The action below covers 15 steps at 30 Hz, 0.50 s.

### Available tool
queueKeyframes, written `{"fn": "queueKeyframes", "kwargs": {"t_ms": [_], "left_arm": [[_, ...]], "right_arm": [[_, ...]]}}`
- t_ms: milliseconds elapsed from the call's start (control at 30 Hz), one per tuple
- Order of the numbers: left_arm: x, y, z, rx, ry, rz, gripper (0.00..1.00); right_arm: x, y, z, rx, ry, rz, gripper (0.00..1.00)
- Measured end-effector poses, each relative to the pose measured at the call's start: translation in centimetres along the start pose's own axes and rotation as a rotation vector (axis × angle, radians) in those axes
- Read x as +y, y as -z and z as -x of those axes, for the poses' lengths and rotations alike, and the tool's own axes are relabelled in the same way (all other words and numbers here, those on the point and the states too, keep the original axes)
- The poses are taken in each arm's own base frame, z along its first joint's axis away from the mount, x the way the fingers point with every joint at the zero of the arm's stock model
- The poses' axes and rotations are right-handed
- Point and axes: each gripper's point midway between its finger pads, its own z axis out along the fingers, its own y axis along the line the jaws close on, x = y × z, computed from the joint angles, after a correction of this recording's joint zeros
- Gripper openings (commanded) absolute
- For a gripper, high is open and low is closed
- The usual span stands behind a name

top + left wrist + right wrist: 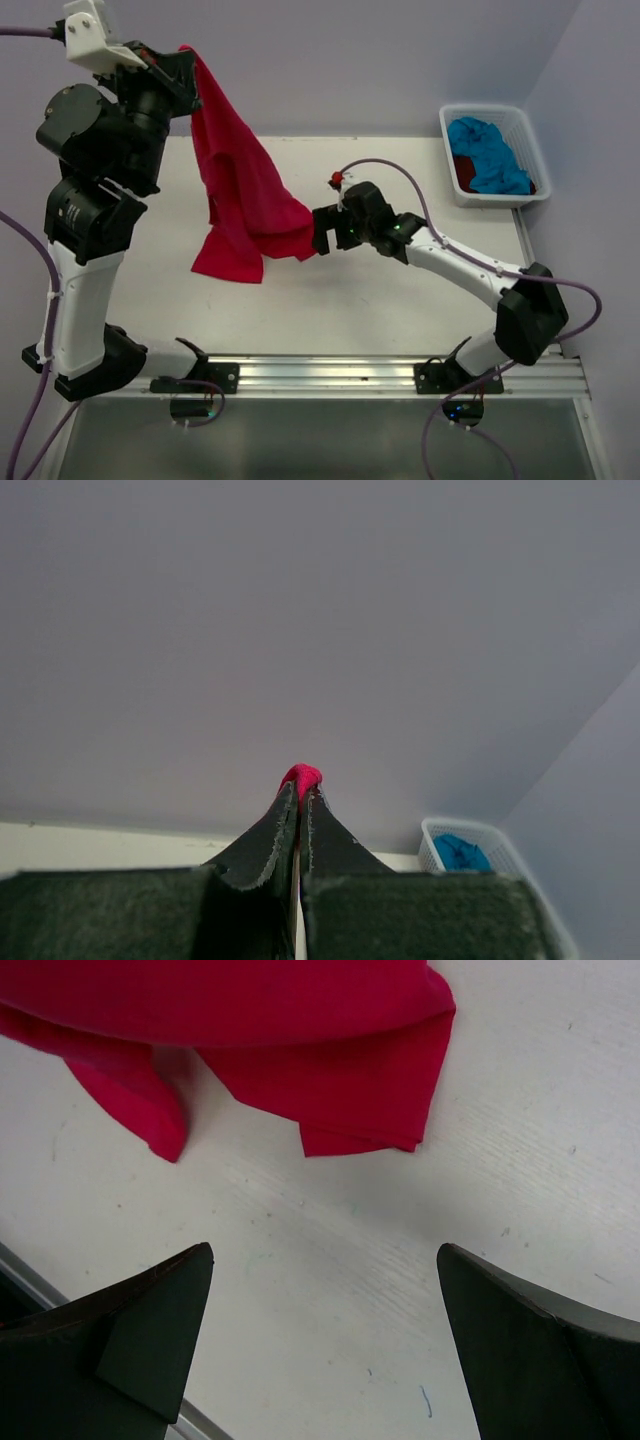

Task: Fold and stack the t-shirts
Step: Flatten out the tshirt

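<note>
Top external: the left gripper (188, 68), high above the white counter (400, 320), pinches the bright red-pink cloth t-shirt (240, 190), which hangs lengthwise down toward the counter. The right gripper (323, 232) sits just beside its lower corner.

Left wrist: fingers (270, 840) are closed on a pink nub of cloth.

Right wrist: fingers (150, 1330) are spread wide, with the hem corner straight ahead and not yet between them.

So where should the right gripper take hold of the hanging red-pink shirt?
At the lower corner of the red-pink shirt hanging above the table, coming in low from the right. The left gripper pinches the top, so the cloth drapes, and that folded corner lies just ahead of the open right gripper.
</note>
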Motion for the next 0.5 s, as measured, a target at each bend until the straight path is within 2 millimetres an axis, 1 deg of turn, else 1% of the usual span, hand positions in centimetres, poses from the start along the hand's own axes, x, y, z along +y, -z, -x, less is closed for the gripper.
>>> {"fn": "queueKeyframes", "kwargs": {"t_ms": [67, 133, 200, 267, 333, 500], "left_arm": [[-0.2, 0.2, 1.6, -0.037, 0.019, -0.004, 0.00], [0.0, 0.7, 2.5, -0.059, 0.030, 0.004, 0.00], [0.4, 1.1, 3.1, -0.073, 0.036, 0.013, 0.00], [0.7, 1.6, 3.8, -0.092, 0.046, 0.020, 0.00], [0.8, 2.1, 4.6, -0.112, 0.057, 0.021, 0.00], [1.0, 3.0, 6.6, -0.163, 0.085, 0.019, 0.00]], "right_arm": [[-0.4, -1.9, -1.1, 0.040, -0.001, -0.011, 0.99], [-0.7, -3.6, -2.4, 0.089, -0.001, -0.018, 0.99], [-0.9, -5.2, -3.1, 0.127, 0.000, -0.023, 0.99], [-0.8, -6.7, -3.0, 0.142, 0.001, -0.022, 0.99], [-0.4, -7.7, -2.7, 0.149, 0.000, -0.012, 0.99], [0.9, -8.8, -1.0, 0.122, -0.004, 0.036, 0.99]]}}
